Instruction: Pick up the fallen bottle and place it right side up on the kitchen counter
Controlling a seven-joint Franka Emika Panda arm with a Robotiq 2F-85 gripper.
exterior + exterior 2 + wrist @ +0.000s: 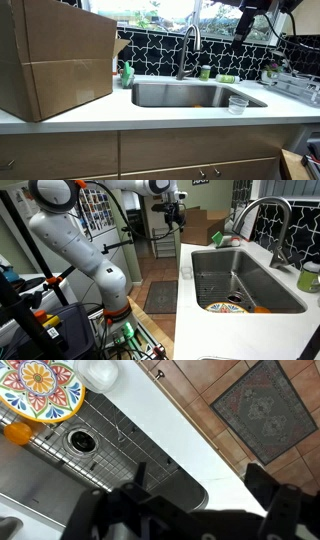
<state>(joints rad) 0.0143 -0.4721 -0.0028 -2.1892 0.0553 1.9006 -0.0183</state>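
The bottle (227, 78) is small and yellow-green and lies on its side on the white kitchen counter (150, 115), behind the sink's right end, next to a squat green container (205, 72). My gripper (255, 30) hangs high above the counter's front edge near the sink's left end, far from the bottle. It also shows in an exterior view (175, 215), high over the counter's front edge. In the wrist view the gripper (200, 480) is open and empty, looking down at the sink and the counter (170, 420). The bottle is out of the wrist view.
A steel sink (190, 95) holds a patterned plate (40, 385) and an orange (15, 432). A faucet (188, 45), a larger green soap bottle (126, 72), a big cardboard box (55, 55), a clear cup (237, 103) and a dish rack (295, 80) stand on the counter.
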